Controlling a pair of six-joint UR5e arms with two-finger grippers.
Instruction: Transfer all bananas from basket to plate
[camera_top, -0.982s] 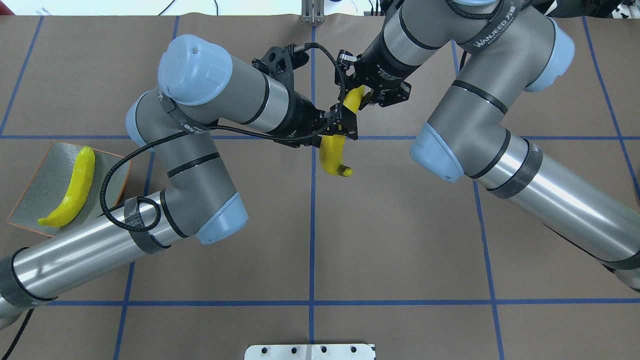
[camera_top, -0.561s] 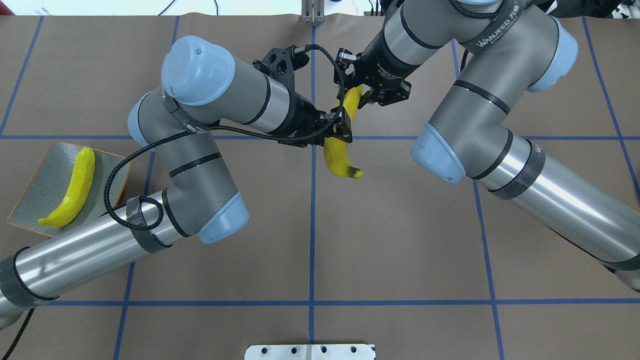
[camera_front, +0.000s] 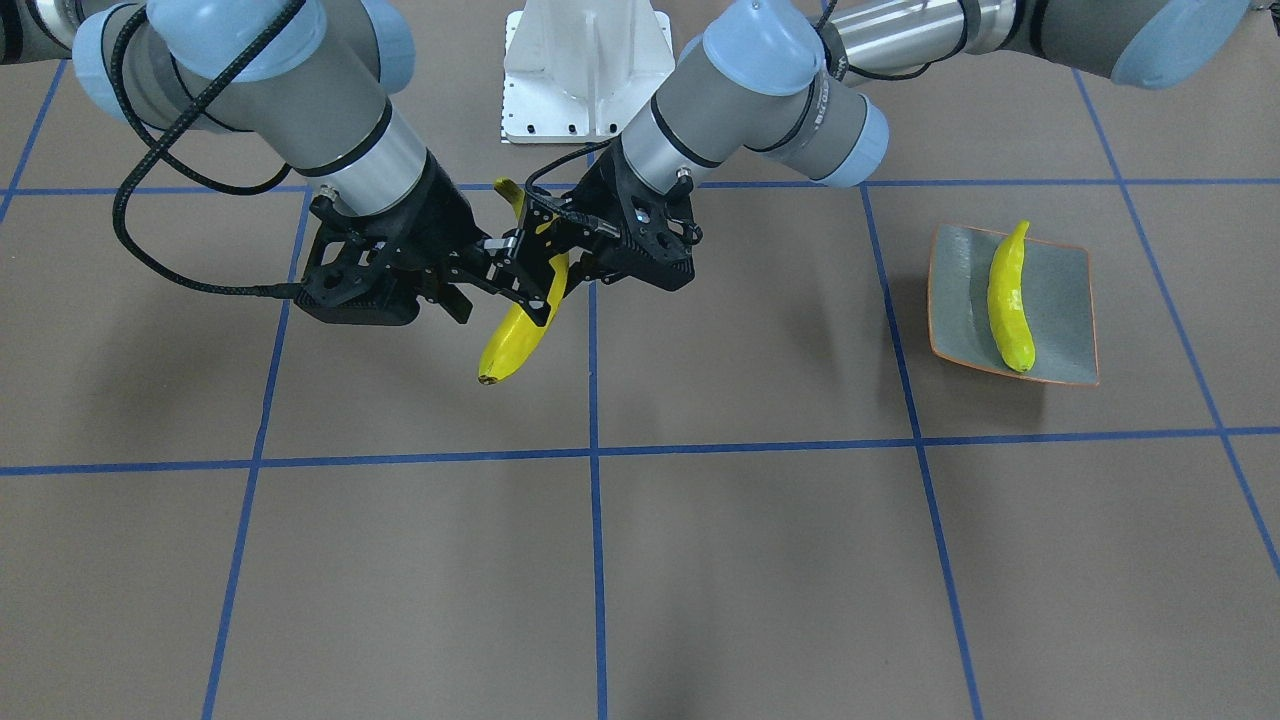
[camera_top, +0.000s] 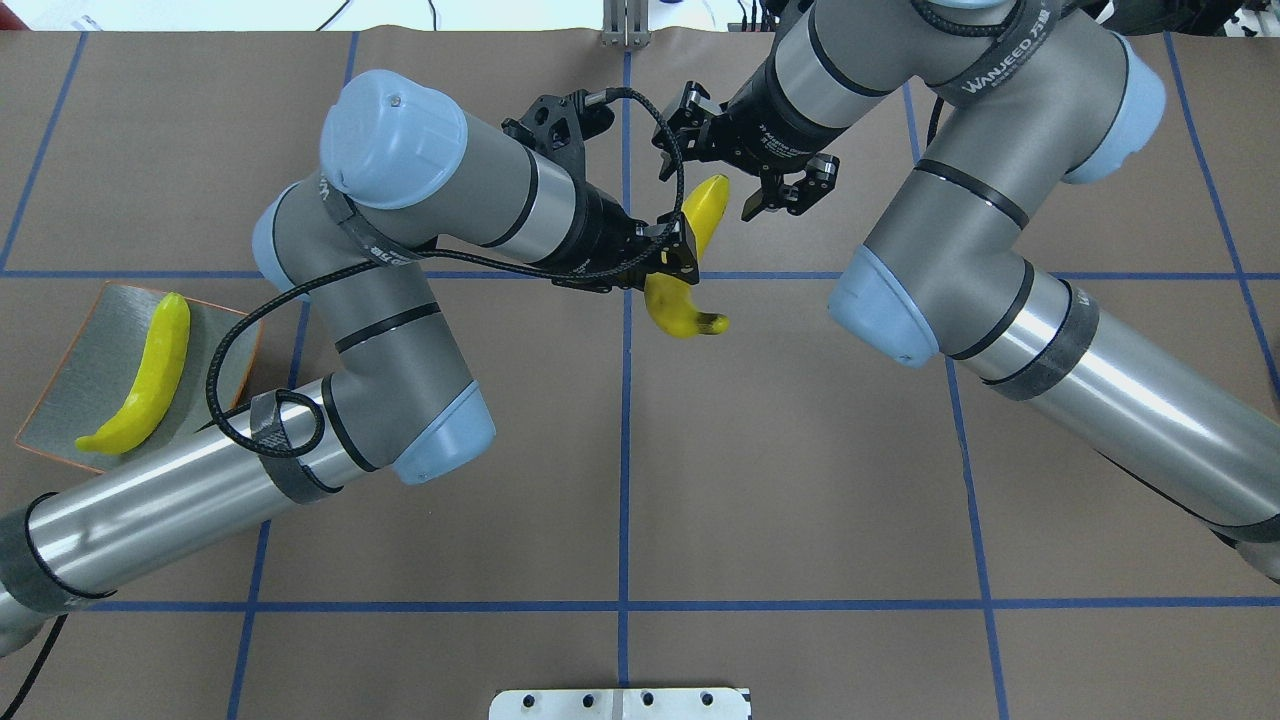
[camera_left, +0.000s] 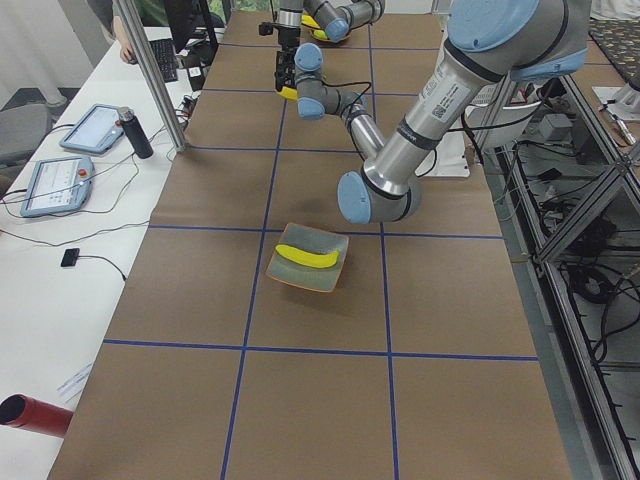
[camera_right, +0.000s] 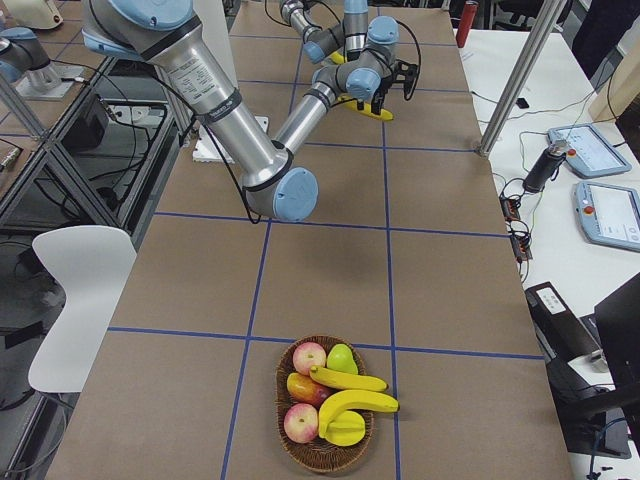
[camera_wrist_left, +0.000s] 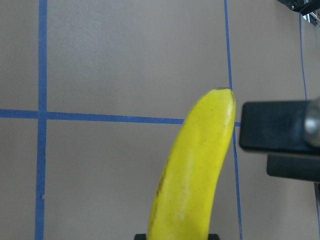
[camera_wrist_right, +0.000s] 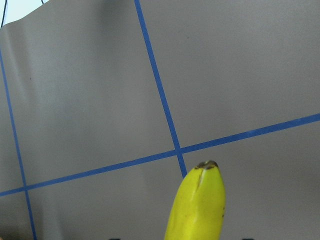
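Banana (camera_top: 684, 310) in the left gripper (camera_top: 678, 258) over mid-table

The fruit is bright yellow and gently curved, dark brown at both ends, with a faint brown streak along one side in the left wrist view. It hangs tilted beside the table's central blue line. The left gripper's black fingers are pressed tight against the peel around its middle. The low tip hangs clear of the paper. The right gripper (camera_top: 712, 186) is spread wide about the banana's far end, and in the overhead view its fingers stand off the peel on either side.

A second banana (camera_top: 150, 375) lies diagonally on the plate (camera_top: 100, 350), a square, speckled grey-blue dish with a thin orange rim. The plate sits well away, toward the robot's left end of the table, one corner tucked under the left arm. Two more bananas (camera_right: 358, 403) rest in a round wicker basket (camera_right: 284, 445) at the robot's right end, among red apples (camera_right: 308, 357) and a green apple (camera_right: 342, 357).

The table (camera_top: 800, 480) is covered in brown paper marked into large squares with blue tape. The arms' white base plate (camera_front: 585, 70) stands at its edge. Along the far side runs a white bench with tablet-like pendants (camera_left: 75, 128), a dark bottle (camera_left: 137, 133) and aluminium posts. A white chair (camera_right: 75, 300) stands on the robot's side.
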